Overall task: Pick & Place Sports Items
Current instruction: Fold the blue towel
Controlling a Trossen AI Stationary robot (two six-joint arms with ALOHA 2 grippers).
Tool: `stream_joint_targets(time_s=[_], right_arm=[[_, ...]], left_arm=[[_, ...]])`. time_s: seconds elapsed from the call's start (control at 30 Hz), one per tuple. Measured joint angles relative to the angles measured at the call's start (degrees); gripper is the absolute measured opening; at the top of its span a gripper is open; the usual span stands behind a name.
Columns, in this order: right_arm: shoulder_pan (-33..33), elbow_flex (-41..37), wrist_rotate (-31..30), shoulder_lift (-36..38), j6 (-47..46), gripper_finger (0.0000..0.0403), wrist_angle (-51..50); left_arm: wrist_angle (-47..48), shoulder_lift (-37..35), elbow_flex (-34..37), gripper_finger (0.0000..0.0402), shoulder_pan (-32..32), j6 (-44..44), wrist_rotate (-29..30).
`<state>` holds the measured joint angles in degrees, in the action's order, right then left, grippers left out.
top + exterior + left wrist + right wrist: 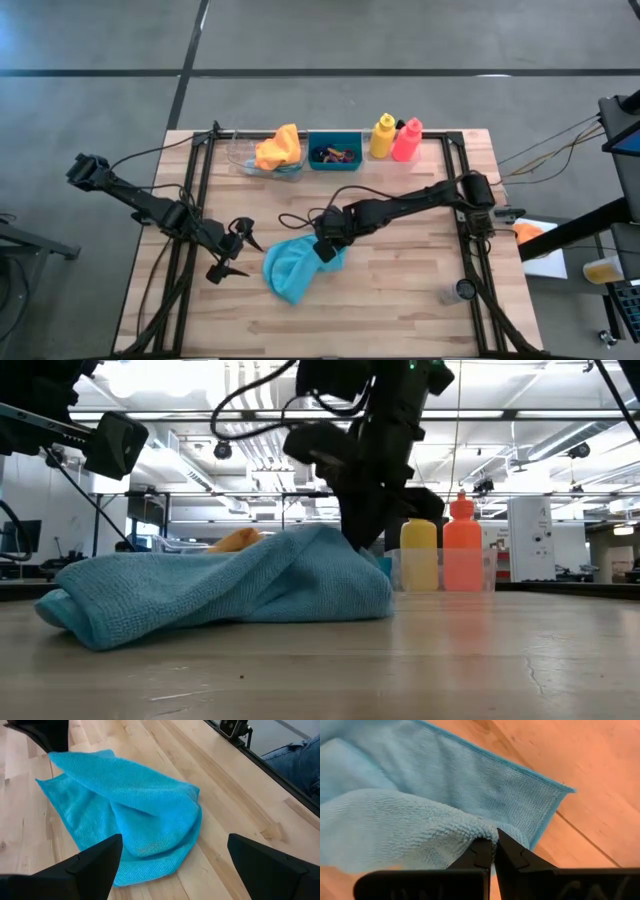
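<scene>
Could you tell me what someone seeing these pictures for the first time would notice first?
The bright teal cloth lies crumpled in the middle of the wooden table, and the right gripper has its fingers pinched shut on a fold of it. The left gripper waits wide open just beside the cloth. Along the far edge stand a yellow bottle and a pink-red bottle, next to a teal bin and an orange cloth.

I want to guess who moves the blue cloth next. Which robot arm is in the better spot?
The right one, probably. The right gripper is already shut on a fold of the blue cloth, so it could lift it away. The left gripper waits open beside the cloth, holding nothing.
</scene>
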<state>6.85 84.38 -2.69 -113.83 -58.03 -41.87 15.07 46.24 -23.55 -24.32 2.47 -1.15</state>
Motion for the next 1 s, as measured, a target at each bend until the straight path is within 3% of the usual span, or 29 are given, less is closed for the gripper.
stream_joint_targets(time_s=[0.63,0.73,1.0], right_arm=[[-0.28,-0.07,1.18,-2.17,6.67,0.0013,0.13],[-0.26,-0.07,1.24,-2.15,6.85,0.0042,0.18],[-0.66,0.2,1.22,-2.15,6.82,0.017,0.06]], left_arm=[[-0.2,0.0,0.0,0.0365,0.02,-0.14,-2.7],[-0.2,0.0,0.0,0.0365,0.02,-0.14,-3.47],[-0.56,0.0,0.42,0.0365,0.02,-2.11,-3.45]])
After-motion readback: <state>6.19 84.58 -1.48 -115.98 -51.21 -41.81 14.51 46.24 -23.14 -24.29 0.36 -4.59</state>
